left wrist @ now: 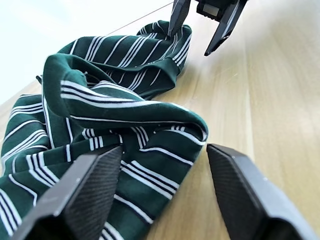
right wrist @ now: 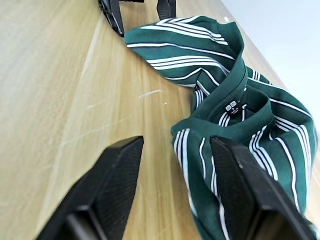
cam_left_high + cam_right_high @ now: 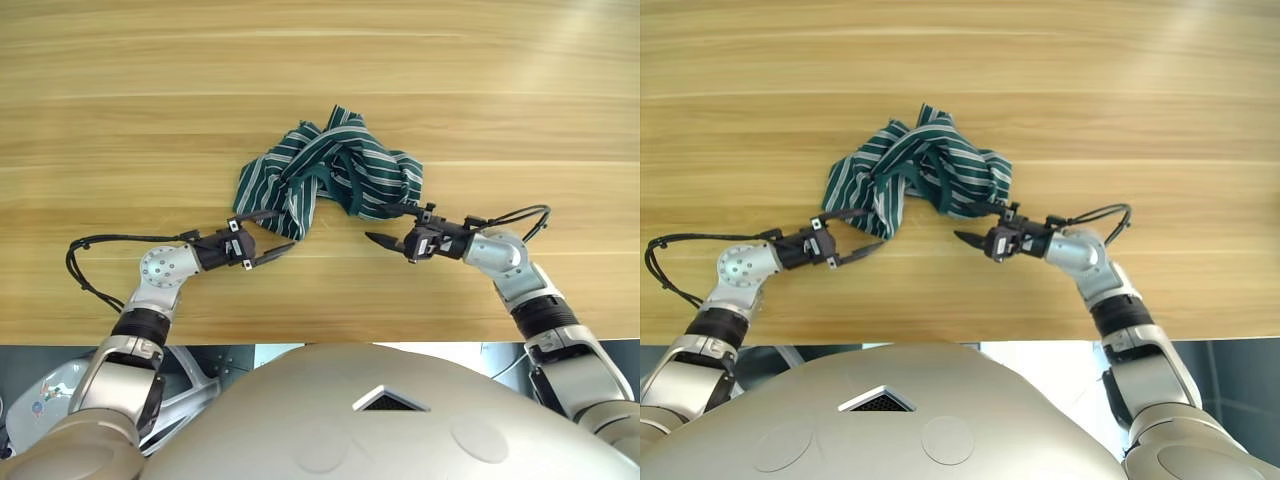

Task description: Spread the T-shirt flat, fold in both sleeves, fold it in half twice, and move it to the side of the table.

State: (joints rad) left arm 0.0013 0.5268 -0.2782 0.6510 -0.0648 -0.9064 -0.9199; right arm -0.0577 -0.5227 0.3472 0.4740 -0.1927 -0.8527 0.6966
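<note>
Jaws on both grippers stand partly open, clamped on nothing. The T-shirt point(image 3: 330, 165) lies crumpled in a heap mid-table point(image 3: 320, 60), not yet spread.

Judgement: each gripper should close on a single outer edge, not a bunched fold, then draw outward to flatten the cloth.

The left gripper point(image 3: 288, 229) straddles the near left fold, with fabric between its fingers. The right gripper point(image 3: 375, 223) brackets the near right edge by the collar, one finger seemingly against cloth.

T-shirt point(image 3: 330, 170) crumpled (green, striped) on table point(image 3: 120, 120) | left gripper point(image 3: 286, 230), right gripper point(image 3: 375, 223) partly open at its near edge
</note>
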